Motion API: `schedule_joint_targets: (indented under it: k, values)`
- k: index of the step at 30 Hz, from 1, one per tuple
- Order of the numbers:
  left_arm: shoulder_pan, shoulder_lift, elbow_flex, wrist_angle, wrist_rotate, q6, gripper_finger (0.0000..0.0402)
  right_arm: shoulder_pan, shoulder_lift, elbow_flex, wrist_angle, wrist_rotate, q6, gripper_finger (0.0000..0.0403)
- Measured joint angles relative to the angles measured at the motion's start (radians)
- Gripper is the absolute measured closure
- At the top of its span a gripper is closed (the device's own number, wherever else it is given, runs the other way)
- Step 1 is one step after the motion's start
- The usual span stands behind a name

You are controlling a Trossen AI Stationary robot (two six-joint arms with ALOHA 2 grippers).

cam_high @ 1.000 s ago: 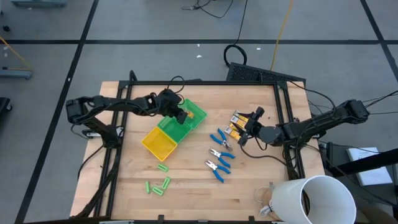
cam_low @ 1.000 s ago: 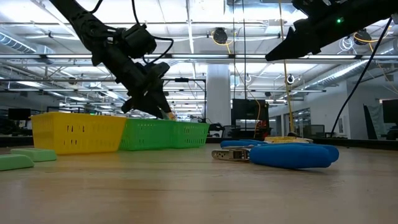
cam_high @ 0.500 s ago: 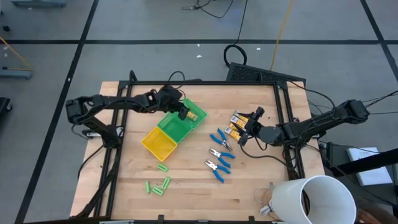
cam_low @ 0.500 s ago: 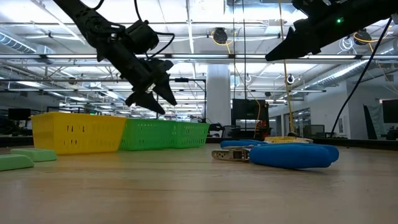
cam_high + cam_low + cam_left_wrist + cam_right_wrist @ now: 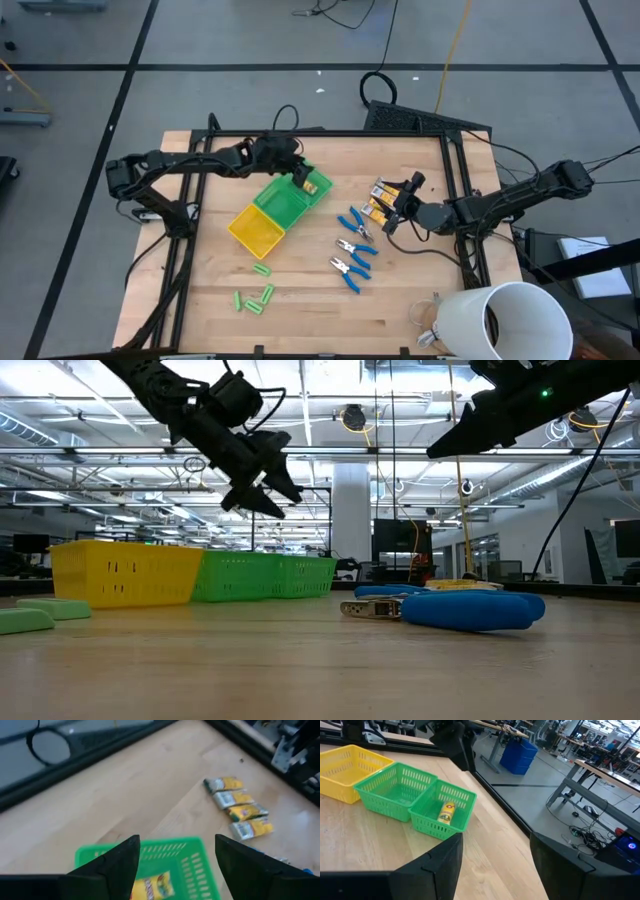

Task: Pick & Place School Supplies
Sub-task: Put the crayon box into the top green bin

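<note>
My left gripper hangs open above the far green compartment of the green-and-yellow tray; the low view shows it well clear of the tray's rim. One yellow-orange piece lies flat in that compartment. Several more yellow-orange pieces lie in a row on the table at the right. My right gripper hovers open beside them, nothing between its fingers. Three blue-handled tools lie at mid-table. Several light-green sticks lie near the front edge.
A big white cup stands at the table's near right corner. The tray's yellow compartment and middle green one hold nothing that shows. Bare wood lies between the tray and the blue tools.
My left gripper has opened and let go of a yellow-orange piece, which now lies in the tray's far green compartment. It has then risen clear of the tray and drawn a little toward the table's far edge.
</note>
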Motion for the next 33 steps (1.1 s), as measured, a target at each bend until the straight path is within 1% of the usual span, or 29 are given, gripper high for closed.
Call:
schedule_joint_targets:
  k: [6,9,13,15,18,22,27,30,33]
  values:
    - [-0.027,0.000,0.001,0.135,0.006,0.032,0.0146,0.000,0.000,0.000,0.000,-0.004,0.012,0.0181]
    - [-0.042,0.000,0.001,0.190,0.034,0.060,0.0141,-0.002,0.000,0.000,0.000,-0.080,0.047,0.0181]
    - [-0.066,-0.008,0.001,0.227,0.037,0.092,0.0141,-0.015,0.000,0.000,0.000,-0.186,0.052,0.0181]
    - [-0.077,-0.012,0.001,0.242,0.038,0.113,0.0145,-0.021,0.000,0.000,0.000,-0.191,0.061,0.0181]
    - [-0.087,-0.048,0.001,0.218,0.036,0.121,0.0153,-0.022,0.000,0.000,-0.001,-0.195,0.063,0.0181]
    - [-0.097,-0.141,0.001,0.151,0.029,0.127,0.0162,-0.021,0.000,0.000,-0.006,-0.210,0.075,0.0181]
    - [-0.096,-0.300,0.000,0.039,0.030,0.204,0.0170,-0.022,0.000,0.001,-0.029,-0.208,0.077,0.0181]
    - [-0.096,-0.390,-0.047,0.043,0.033,0.230,0.0174,-0.025,0.000,0.001,-0.045,-0.204,0.081,0.0181]
    - [-0.096,-0.474,-0.124,0.094,0.008,0.232,0.0173,-0.045,0.000,0.001,-0.097,-0.204,0.130,0.0181]
